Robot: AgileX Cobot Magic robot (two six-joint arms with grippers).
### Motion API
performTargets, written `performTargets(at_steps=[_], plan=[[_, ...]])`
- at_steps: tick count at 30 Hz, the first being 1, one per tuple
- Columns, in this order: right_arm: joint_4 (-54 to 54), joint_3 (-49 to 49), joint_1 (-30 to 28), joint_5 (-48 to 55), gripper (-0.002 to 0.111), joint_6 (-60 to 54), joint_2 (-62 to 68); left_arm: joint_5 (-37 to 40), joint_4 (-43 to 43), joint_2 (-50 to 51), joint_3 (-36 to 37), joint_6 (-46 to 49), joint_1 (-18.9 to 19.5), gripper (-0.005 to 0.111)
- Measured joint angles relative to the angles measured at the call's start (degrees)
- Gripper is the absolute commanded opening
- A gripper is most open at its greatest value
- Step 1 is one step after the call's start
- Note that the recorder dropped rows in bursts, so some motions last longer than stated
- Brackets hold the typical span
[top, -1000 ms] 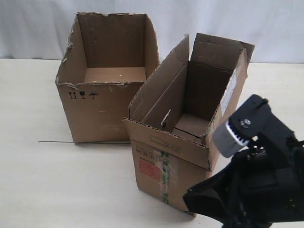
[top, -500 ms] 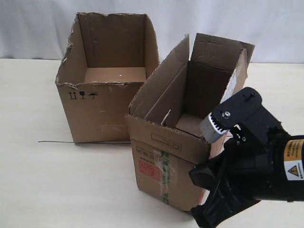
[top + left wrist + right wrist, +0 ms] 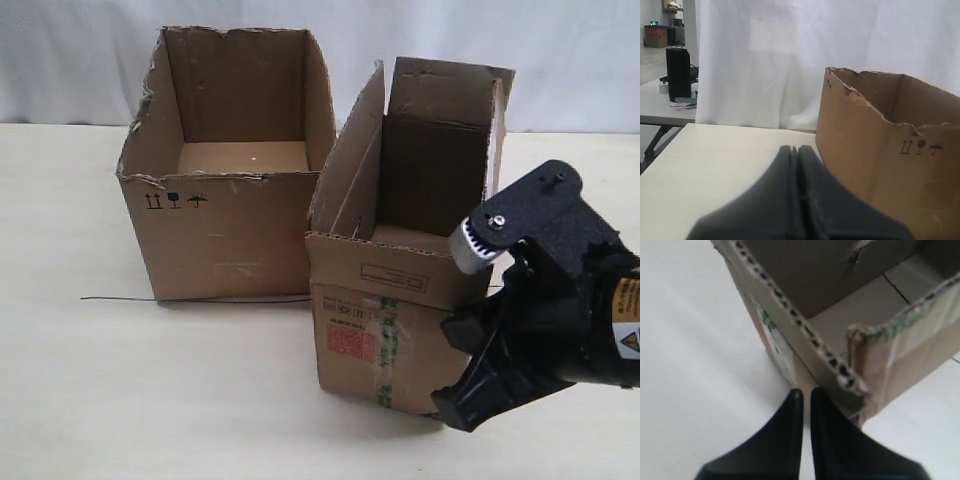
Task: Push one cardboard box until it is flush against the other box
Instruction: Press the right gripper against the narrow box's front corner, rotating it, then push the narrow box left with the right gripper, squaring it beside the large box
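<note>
The narrow cardboard box [image 3: 400,330] with the red label [image 3: 352,343] and green-printed tape stands at the centre, flaps up. Its left flap is close against the right wall of the wide torn-rimmed box [image 3: 225,210]; I cannot tell whether they touch along their whole length. My right gripper [image 3: 462,408] is shut, at the narrow box's near right corner. In the right wrist view its fingertips [image 3: 806,391] are at the corner of that box [image 3: 875,360], just below the flap. My left gripper [image 3: 797,148] is shut on nothing, beside the wide box [image 3: 890,170], and is out of the exterior view.
A thin black wire [image 3: 150,298] lies on the pale table [image 3: 150,400] at the foot of the wide box. A white curtain [image 3: 80,60] hangs behind the boxes. Beyond the table, the left wrist view shows a desk with a dark object [image 3: 677,75].
The narrow box has swung round and now stands nearly square with the wide box, its near end moved right. The right arm has shifted right and towards the back.
</note>
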Motion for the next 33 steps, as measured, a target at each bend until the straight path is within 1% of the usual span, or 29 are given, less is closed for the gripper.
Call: performTargets(at_steps=[8, 20, 33], plan=[[-4.4, 0.0, -4.1, -0.6, 0.005, 0.2, 0.0, 0.0, 0.0, 0.0, 0.0, 0.0, 0.0, 0.0], [-6.0, 0.0, -9.8, -7.6, 0.005, 0.2, 6.2, 0.0, 0.0, 0.0, 0.0, 0.0, 0.0, 0.0], [-8.8, 0.0, -10.2, -16.6, 0.005, 0.2, 12.9, 0.0, 0.0, 0.0, 0.0, 0.0, 0.0, 0.0]])
